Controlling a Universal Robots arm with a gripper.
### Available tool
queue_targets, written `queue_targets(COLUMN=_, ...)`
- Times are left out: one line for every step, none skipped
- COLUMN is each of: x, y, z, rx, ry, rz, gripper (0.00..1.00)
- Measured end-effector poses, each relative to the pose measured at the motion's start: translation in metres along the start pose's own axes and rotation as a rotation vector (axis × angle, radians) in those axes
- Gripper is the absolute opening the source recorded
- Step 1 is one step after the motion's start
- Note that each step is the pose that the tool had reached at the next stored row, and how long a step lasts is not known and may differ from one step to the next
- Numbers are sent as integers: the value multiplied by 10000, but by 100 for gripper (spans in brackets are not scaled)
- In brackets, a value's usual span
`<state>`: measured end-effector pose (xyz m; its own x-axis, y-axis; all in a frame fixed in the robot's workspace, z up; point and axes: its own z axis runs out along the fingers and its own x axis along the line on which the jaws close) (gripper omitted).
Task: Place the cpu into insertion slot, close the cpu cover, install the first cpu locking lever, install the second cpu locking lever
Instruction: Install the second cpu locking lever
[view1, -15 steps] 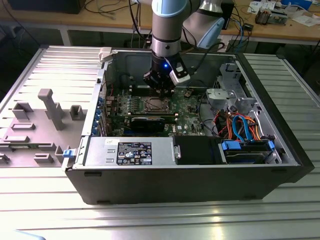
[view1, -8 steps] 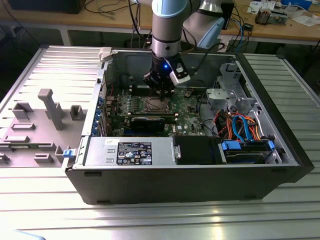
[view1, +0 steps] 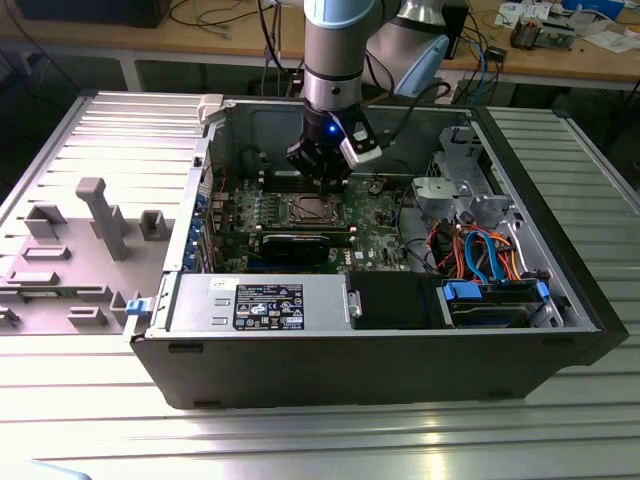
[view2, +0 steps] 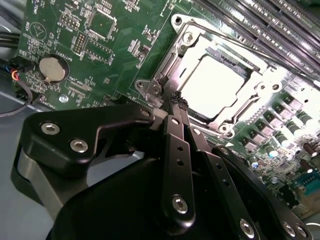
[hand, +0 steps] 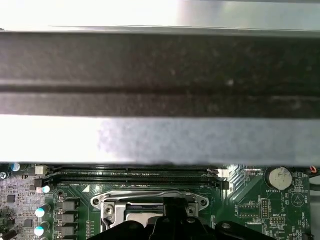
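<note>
My gripper (view2: 178, 103) has its fingers pressed together, holding nothing, tips at the insertion slot's (view2: 212, 82) corner. The cpu (view2: 212, 85) sits in the slot, cpu cover (view2: 177, 57) down over it.

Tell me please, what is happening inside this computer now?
A robot arm's gripper hangs inside the open computer case, its closed fingertips at the edge of the insertion slot on the motherboard. The cpu already sits in the slot, and the cpu cover lies closed over it.
</note>
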<state>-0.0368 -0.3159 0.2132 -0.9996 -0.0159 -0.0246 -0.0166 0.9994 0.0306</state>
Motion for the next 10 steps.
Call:
queue_targets(x=0, y=-13, z=1, rx=7, ry=-2, rz=0, gripper=11)
queue_targets(x=0, y=-22, z=1, rx=17, ry=-1, rz=0, gripper=11)
queue_targets(x=1, y=-29, z=0, rx=26, ry=0, rz=0, gripper=11)
queue_targets(x=1, y=-40, z=1, rx=38, ry=0, rz=0, gripper=11)
queue_targets(x=1, y=-50, z=0, rx=50, ry=0, rz=-1, gripper=11)
queue_targets(x=1, y=-58, z=0, rx=60, ry=0, rz=-1, gripper=11)
queue_targets(x=1, y=-66, z=1, rx=71, ry=0, rz=-1, gripper=11)
queue_targets(x=1, y=-75, z=0, rx=86, ry=1, rz=-1, gripper=11)
queue_targets(x=1, y=-82, z=0, rx=95, ry=1, rz=-2, gripper=11)
queue_targets(x=1, y=-93, z=0, rx=109, ry=1, rz=-2, gripper=11)
